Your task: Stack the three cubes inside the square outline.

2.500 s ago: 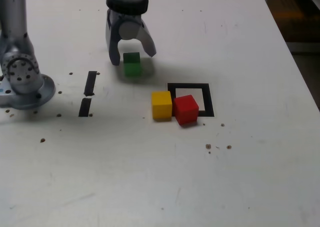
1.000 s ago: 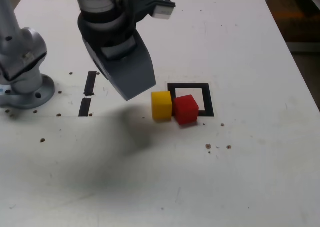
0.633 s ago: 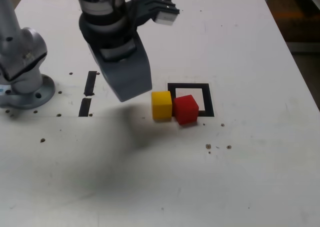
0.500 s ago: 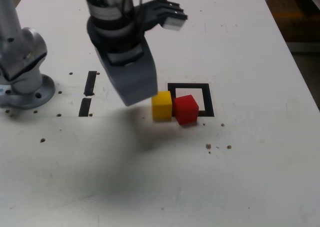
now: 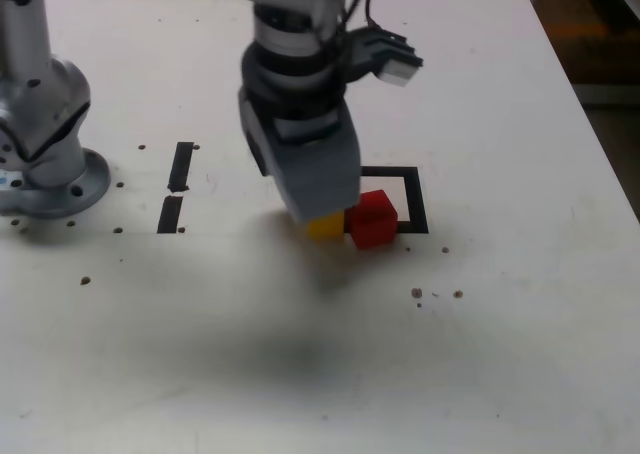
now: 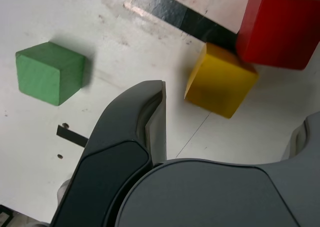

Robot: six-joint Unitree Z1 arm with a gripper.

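Observation:
My gripper (image 5: 318,209) hangs low over the yellow cube (image 5: 325,228), hiding most of it in the exterior view. The wrist view shows the gripper (image 6: 235,122) open, its dark fingers (image 6: 150,117) spread wide with nothing held, and the yellow cube (image 6: 220,84) lying just ahead of the gap. Touching the yellow cube, the red cube (image 5: 372,217) (image 6: 280,29) sits on the near left corner of the square outline (image 5: 412,199) (image 6: 165,9). The green cube (image 6: 47,72) rests alone on the table; in the exterior view the arm hides it.
Two short black tape strips (image 5: 181,166) lie at the exterior view's left, near the arm's metal base (image 5: 40,164). Small dark specks (image 5: 435,294) dot the white table in front of the square. The table's edge (image 5: 590,114) runs along the exterior view's right.
The gripper has left the green cube on the table, risen, and swung to the exterior view's right, coming down over the yellow cube. No cube has moved.

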